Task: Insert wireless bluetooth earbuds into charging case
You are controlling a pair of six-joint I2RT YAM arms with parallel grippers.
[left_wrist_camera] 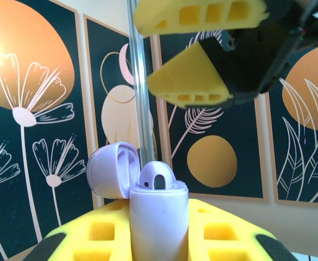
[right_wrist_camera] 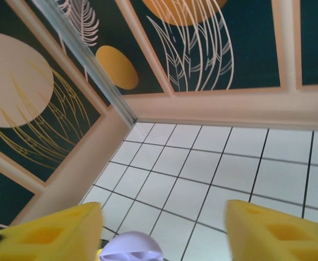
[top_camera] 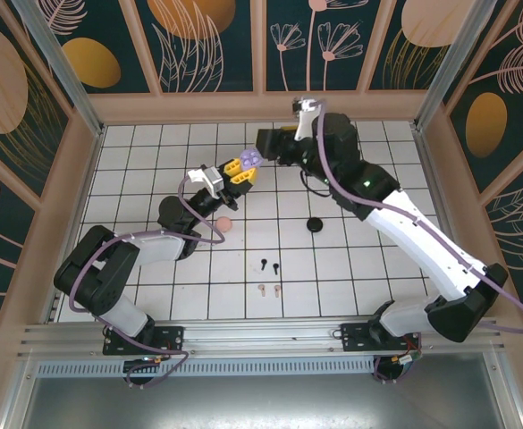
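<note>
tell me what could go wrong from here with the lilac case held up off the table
The lilac earbud sits proud of the lilac case, so it may not be fully seated and could fall out if the left gripper tilts. The open right gripper hangs close above the lid and could knock it.

lilac charging case [left_wrist_camera: 157, 217] showing smooth, softly gleaming plastic, yellow right tool [right_wrist_camera: 161, 239] looking matt and faintly grainy, white tiled counter [right_wrist_camera: 202, 163] reflecting light glossily, corner post [right_wrist_camera: 88, 58] shining like brushed metal, wall panels [right_wrist_camera: 213, 43] looking matt and printed
</note>
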